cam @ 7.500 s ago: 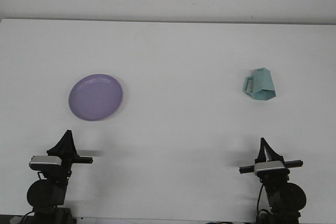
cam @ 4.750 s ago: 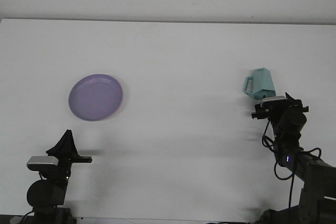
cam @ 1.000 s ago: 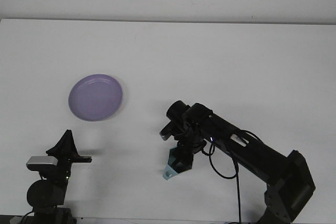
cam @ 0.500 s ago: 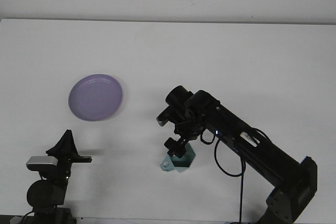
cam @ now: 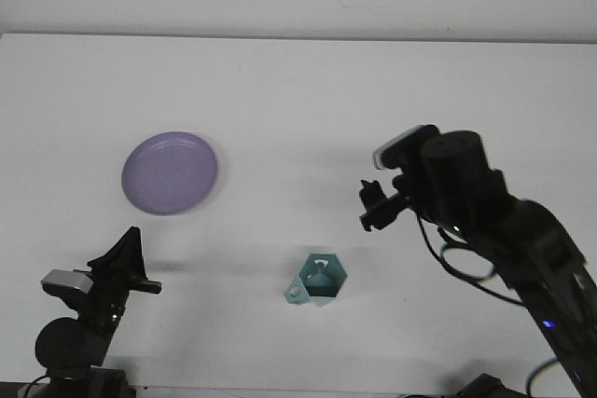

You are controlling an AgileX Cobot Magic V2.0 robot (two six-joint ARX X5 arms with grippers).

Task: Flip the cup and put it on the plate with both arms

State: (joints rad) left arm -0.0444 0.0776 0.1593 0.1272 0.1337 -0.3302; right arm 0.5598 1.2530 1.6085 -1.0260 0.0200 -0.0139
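I see the cup (cam: 317, 281) standing open-mouth-up on the worktop (cam: 373, 90) near 6 o'clock, free of both arms. My right end effector (cam: 373, 209) hangs above it toward 2 o'clock, holding nothing; I cannot tell its finger gap. My left end effector (cam: 126, 253) sits closed at 8 o'clock. The plate (cam: 170, 172) at 10 o'clock is bare, so I judge the flip done and the placing left

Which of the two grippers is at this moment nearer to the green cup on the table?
The right gripper is nearer: it hangs just above and to the right of the green cup. The left gripper sits low at the table's near left edge, below the purple plate.
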